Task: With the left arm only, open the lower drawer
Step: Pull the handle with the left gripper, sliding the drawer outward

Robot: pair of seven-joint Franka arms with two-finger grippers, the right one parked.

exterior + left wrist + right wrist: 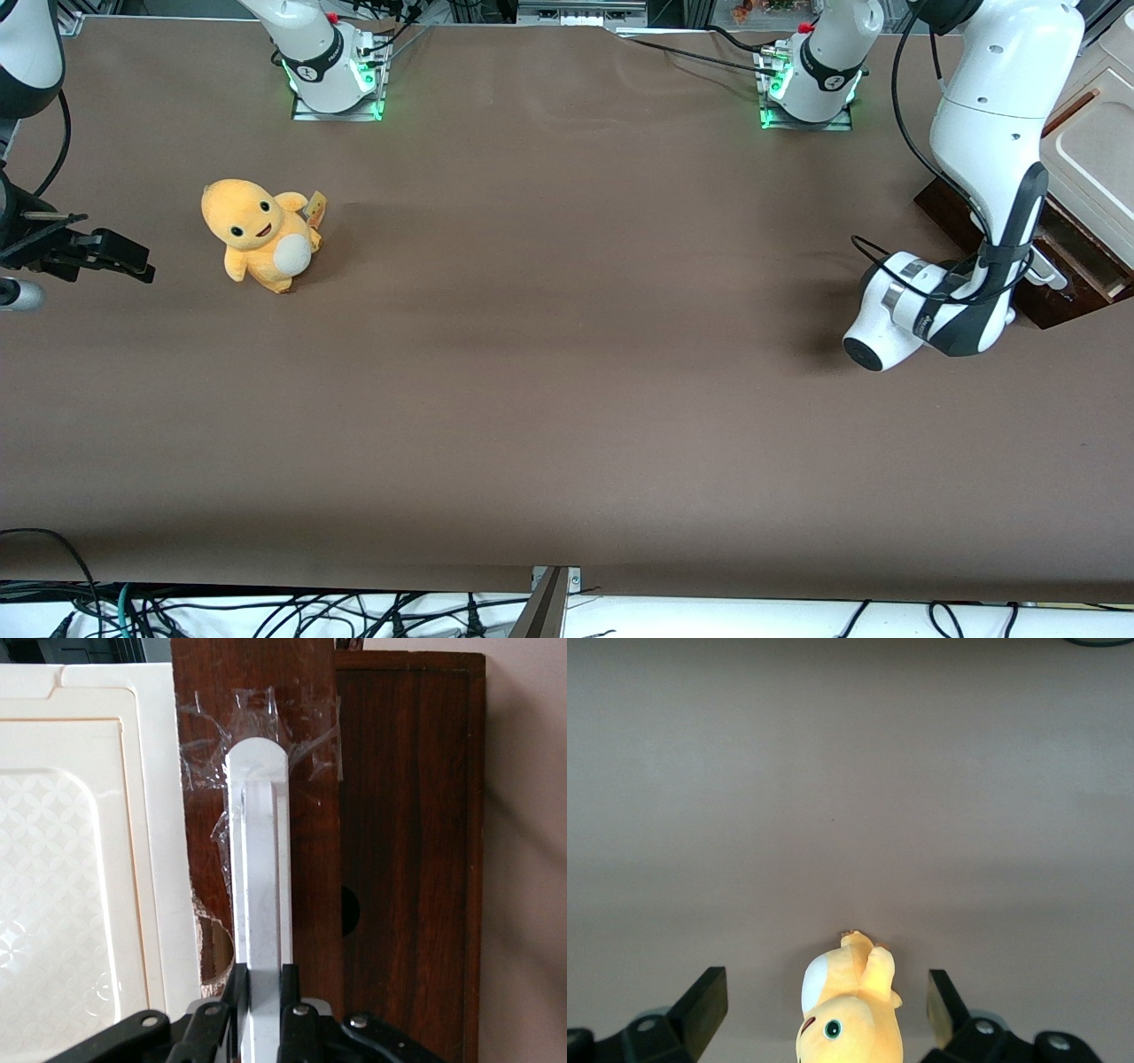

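Hand (263,992) is clamped on the white handle (259,859) of the lower drawer (403,859). Risk: handle looks taped on, so a hard pull could tear it off w/o opening.

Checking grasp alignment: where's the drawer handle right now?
The white handle runs along the dark-brown drawer front, beside the cream panel; the gripper is closed on its end, at the working arm's end of the table.

From my remote station: a brown tabletop (567,399) fills the scene under even light, cables (266,611) tangled along its near edge and green mount lights (376,93) at its farthest edge.
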